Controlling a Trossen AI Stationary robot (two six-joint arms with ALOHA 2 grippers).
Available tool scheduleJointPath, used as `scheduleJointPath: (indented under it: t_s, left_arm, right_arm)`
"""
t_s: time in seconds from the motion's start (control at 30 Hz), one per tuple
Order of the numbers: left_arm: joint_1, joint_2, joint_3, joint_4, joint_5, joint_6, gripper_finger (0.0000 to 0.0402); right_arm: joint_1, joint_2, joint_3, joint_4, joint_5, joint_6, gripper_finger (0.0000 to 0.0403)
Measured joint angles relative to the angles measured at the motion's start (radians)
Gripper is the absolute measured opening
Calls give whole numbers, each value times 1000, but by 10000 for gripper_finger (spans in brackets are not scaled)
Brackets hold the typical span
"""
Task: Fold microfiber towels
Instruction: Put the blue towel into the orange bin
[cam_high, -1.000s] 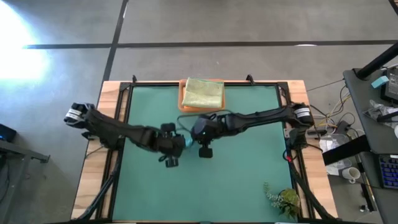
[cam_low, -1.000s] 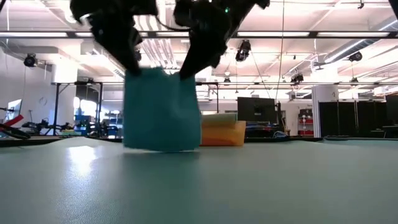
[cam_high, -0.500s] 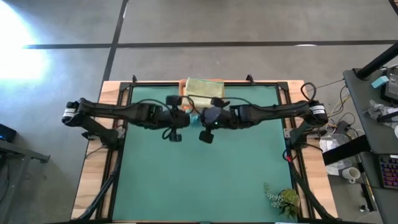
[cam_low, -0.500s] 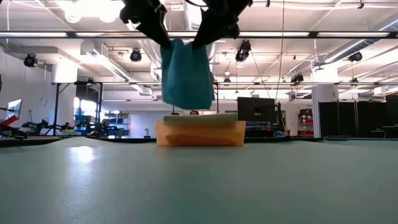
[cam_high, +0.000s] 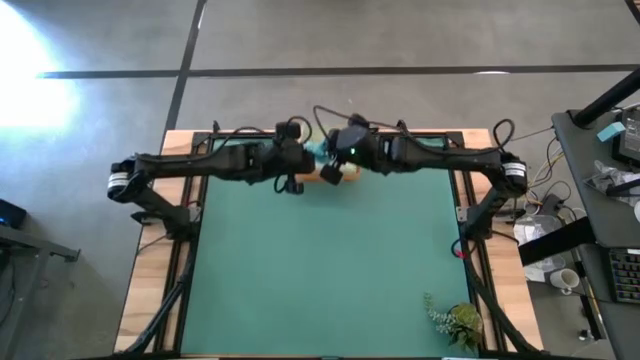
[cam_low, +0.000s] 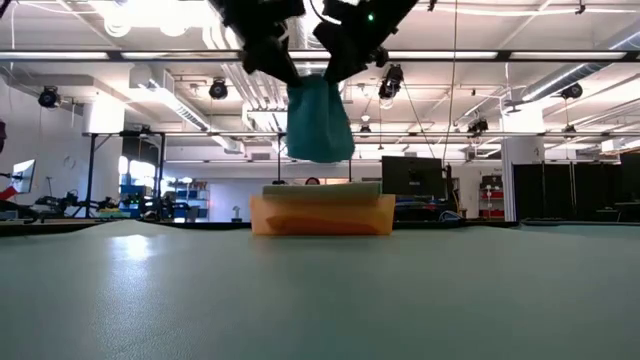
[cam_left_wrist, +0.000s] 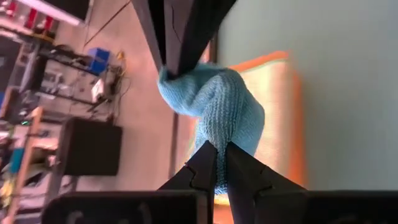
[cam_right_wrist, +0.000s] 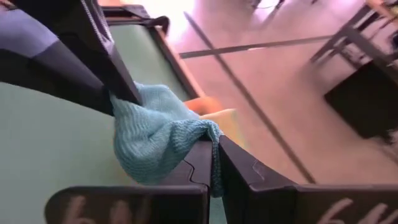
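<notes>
**Teal towel carried in over the tray**

Both arms meet at the far edge of the table. The left tool (cam_high: 292, 172) and right tool (cam_high: 335, 160) each pinch an upper corner of the teal towel (cam_low: 319, 118), fingers closed tight on the cloth. It hangs bunched between them, clear of the mat (cam_high: 320, 260), just above the orange plastic tray (cam_low: 320, 216) where a folded towel (cam_low: 322, 190) already lies. To my eye the placing comes next. Done well, both tools should descend together, level, centred over the folded towel, and let the hanging edge touch first so the fold lies flat, then release at once.
</notes>
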Motion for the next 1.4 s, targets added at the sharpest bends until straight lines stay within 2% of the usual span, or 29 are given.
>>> scheduleJointPath:
  t_s: [0.23,0.67,0.73,0.8,1.03,1.4]
  left_arm:
    - [135,92,5,157,-7,101,11]
    - [275,278,9,463,-5,366,11]
    - [286,299,11,500,-2,396,11]
    - [291,308,13,499,-6,414,11]
    - [289,309,0,427,-66,414,11]
    - [299,302,80,447,-79,421,11]
  right_arm:
    - [-138,22,2,70,-107,-66,8]
    - [-304,162,1,200,-118,-261,8]
    - [-325,166,1,215,-145,-275,8]
    - [-342,167,1,211,-196,-264,8]
    - [-350,166,1,176,-270,-262,8]
    - [-376,164,73,188,-264,-323,8]
